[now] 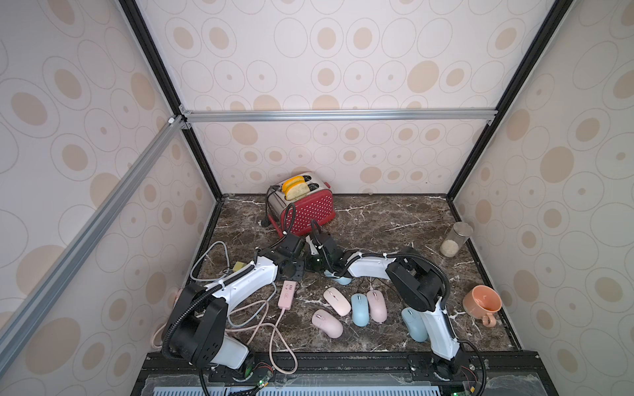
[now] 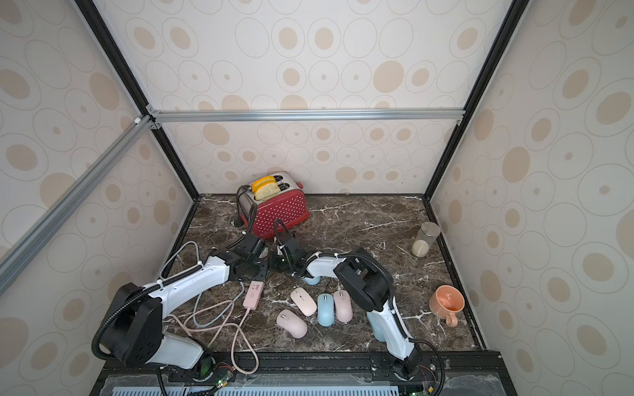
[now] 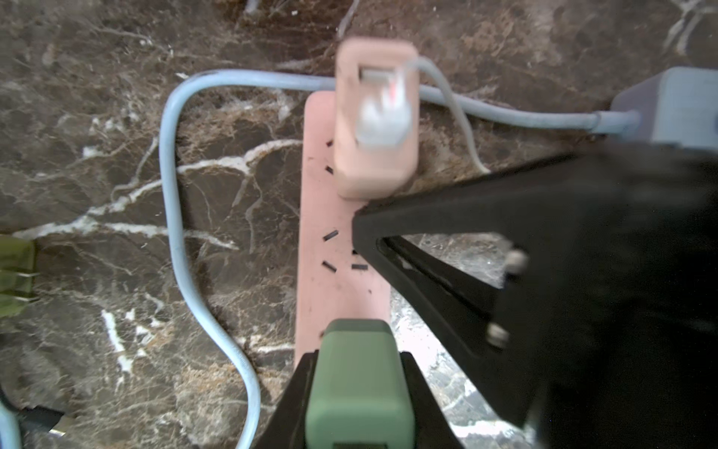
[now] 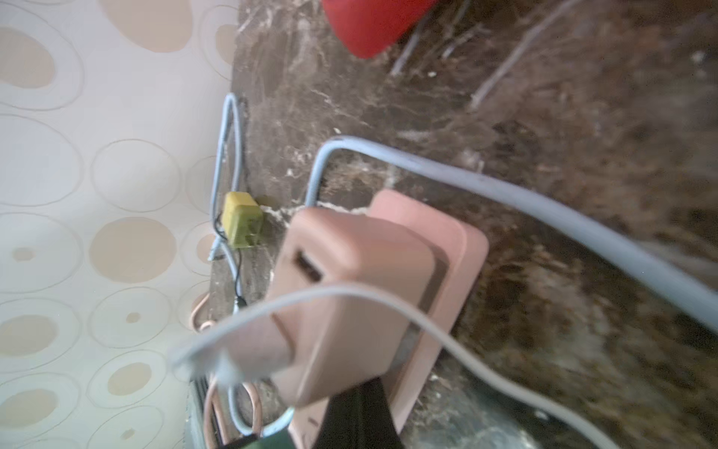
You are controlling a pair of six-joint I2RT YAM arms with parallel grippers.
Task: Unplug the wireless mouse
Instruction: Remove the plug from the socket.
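One white cable plugged into pink adapter on power strip, middle of worktop — blue mouse near, half under right arm; left gripper clamps green adapter; right gripper clenched beside pink adapter — load unclear.

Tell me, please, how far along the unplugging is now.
Done: both arms are at the pink power strip. In hand: the left gripper holds the green adapter in its jaws at the strip's end; the right gripper, jaws shut, has its tip by the base of the pink charger. Left: the white cable is still plugged into that charger, which still stands on the strip.
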